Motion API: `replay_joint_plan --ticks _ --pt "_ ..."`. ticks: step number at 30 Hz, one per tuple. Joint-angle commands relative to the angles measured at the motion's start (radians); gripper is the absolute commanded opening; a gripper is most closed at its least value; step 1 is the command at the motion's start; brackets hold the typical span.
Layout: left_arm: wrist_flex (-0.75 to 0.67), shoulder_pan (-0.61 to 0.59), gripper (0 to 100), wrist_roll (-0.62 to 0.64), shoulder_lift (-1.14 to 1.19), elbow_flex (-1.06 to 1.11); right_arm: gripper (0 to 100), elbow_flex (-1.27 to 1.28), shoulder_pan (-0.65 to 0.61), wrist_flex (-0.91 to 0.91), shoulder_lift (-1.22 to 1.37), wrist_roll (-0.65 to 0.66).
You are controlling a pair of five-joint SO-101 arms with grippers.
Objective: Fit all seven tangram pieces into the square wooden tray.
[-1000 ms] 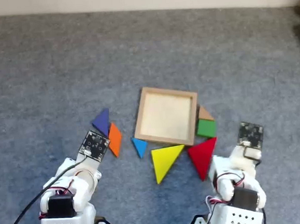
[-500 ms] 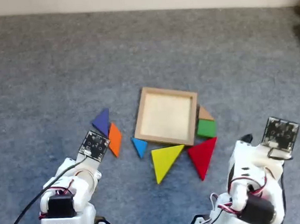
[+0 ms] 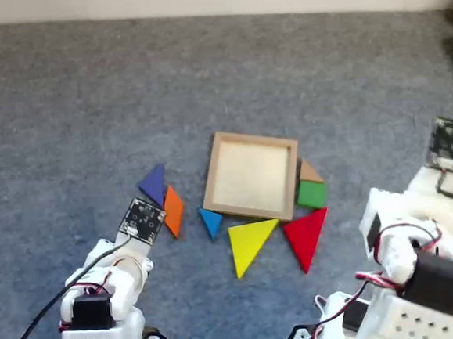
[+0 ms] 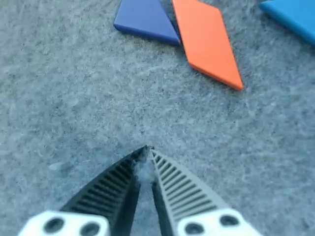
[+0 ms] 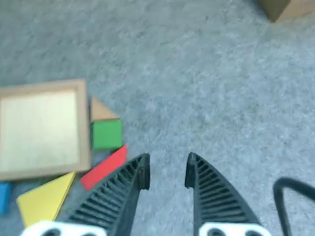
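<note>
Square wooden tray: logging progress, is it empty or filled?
Empty. The square wooden tray shows only bare wood inside its rim.

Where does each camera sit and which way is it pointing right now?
High view: fixed above, looking down on the wooden tray; left arm and right arm at the picture's lower edge.
Left wrist view: low over the carpet, facing the orange parallelogram and dark blue triangle; left gripper shut.
Right wrist view: higher, facing the tray and green square; right gripper open.
Shared: high and right wrist views both show tray and green square.
</note>
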Motion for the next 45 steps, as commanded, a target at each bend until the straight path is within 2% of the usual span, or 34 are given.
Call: replay_joint_plan --ticks 1,8,10,16,20,27,36,45 --pt "0.003 -0.007 1 -0.009 -0.022 0.022 13.5 -0.104 -0.096 0.071 0.091 0.014" --pt "0.003 -0.007 1 -0.009 -0.022 0.022 13.5 -0.102 -0.251 0.09 0.213 0.012" --pt "0.003 -0.007 1 -0.009 -0.022 0.022 13.7 -0.101 -0.277 0.09 0.252 -0.034" --pt "0.003 -0.007 1 -0.009 -0.022 0.022 26.9 -0.101 -0.318 0.09 0.371 -0.1" --pt "0.003 -0.007 1 -0.009 -0.022 0.022 27.9 -0.101 -0.367 0.082 0.424 -0.103" --pt "0.003 -0.007 1 -0.009 -0.022 0.022 27.9 0.044 -0.432 -0.064 0.389 -0.155" --pt "0.003 -0.007 1 -0.009 -0.022 0.022 27.9 0.211 -0.432 -0.209 0.358 -0.155" --pt "0.003 -0.007 1 -0.009 -0.022 0.022 27.9 0.213 -0.433 -0.219 0.36 -0.157"
